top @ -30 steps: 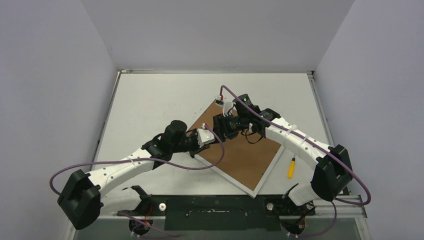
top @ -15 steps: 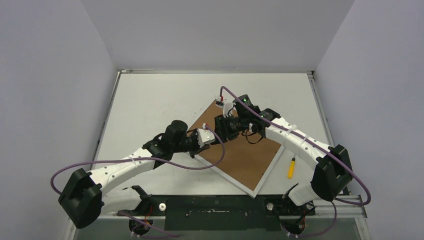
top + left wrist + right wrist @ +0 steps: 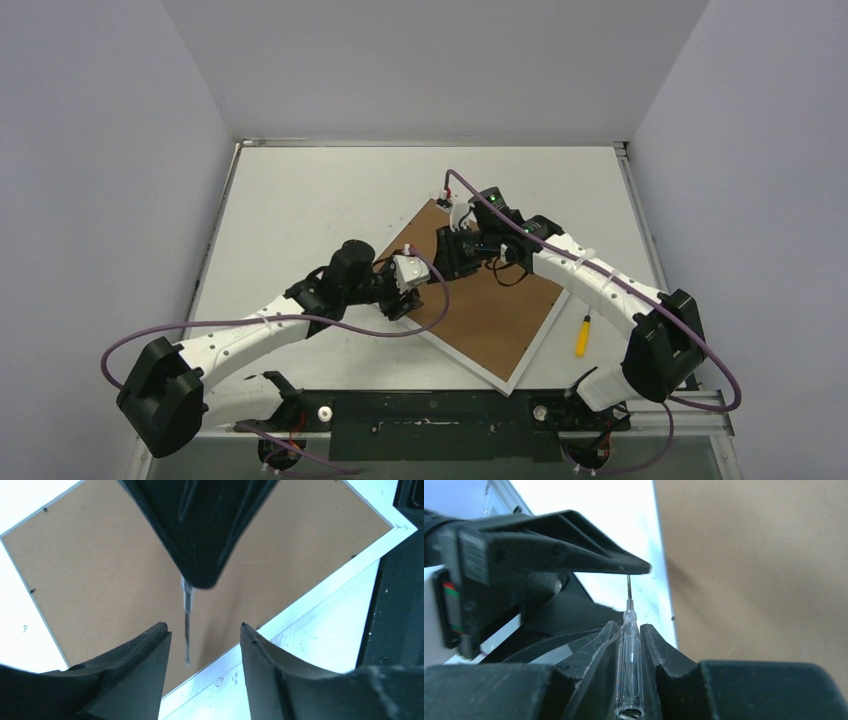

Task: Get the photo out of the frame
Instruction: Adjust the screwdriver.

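Observation:
The frame point(image 3: 541, 333) lies face down and turned like a diamond, its brown back panel point(image 3: 490, 310) up inside the white border point(image 3: 320, 595). The photo is hidden beneath that panel. My right gripper point(image 3: 629, 626) is shut on the clear handle of a thin screwdriver point(image 3: 630, 670), held over the frame's left part point(image 3: 452, 254). The metal shaft point(image 3: 187, 620) points down between the fingers of my left gripper point(image 3: 203, 626), which stand open and apart from it. In the top view, my left gripper point(image 3: 418, 285) faces the right one over the frame's left edge.
A yellow-handled tool point(image 3: 581, 335) lies on the white table point(image 3: 300, 200) just right of the frame's lower right edge. Purple cables loop off both arms. Grey walls close in the table on three sides.
My left gripper has opened and let go of the screwdriver shaft. My right gripper has closed on the screwdriver's clear handle. Both arms have stayed almost in place.

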You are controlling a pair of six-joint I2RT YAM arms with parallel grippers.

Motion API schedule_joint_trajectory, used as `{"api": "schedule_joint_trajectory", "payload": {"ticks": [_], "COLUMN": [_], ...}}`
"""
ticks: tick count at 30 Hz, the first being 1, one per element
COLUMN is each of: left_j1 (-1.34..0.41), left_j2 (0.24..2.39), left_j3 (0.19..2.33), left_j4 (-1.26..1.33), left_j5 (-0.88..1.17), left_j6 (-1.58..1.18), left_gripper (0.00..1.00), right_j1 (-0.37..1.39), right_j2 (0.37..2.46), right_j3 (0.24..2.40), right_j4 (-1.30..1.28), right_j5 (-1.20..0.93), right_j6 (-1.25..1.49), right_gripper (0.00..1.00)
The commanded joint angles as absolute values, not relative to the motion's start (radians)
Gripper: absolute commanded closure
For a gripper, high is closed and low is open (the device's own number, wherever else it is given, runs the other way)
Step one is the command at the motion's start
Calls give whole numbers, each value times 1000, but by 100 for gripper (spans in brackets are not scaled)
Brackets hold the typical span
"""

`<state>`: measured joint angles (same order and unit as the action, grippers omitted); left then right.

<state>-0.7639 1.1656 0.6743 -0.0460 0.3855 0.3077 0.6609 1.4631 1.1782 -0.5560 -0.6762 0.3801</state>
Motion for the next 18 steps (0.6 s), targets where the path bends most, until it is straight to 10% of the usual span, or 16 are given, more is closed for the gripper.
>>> {"api": "schedule_joint_trajectory", "payload": {"ticks": [1,6,11,18], "left_j1": [-745,-662,-577,-482], "left_j2": [1114,1103,1134,1351], "left_j3": [671,644,705,919], "left_j4": [67,105,35,-232], "left_j5": [348,221,58,-62], "left_j6": [215,-12,-257,-369], "left_gripper": [42,32,1,3], "right_j1": [612,531,488,452], "right_j2": [1409,1343,1272,1178], "right_j3": [1179,1147,1138,1131], "right_j4": [-555,-612,-676,-705], "right_j5": [-550,-402,-223,-79], "right_j6": [409,429,454,487], "right_gripper": [95,95,95,95]}}
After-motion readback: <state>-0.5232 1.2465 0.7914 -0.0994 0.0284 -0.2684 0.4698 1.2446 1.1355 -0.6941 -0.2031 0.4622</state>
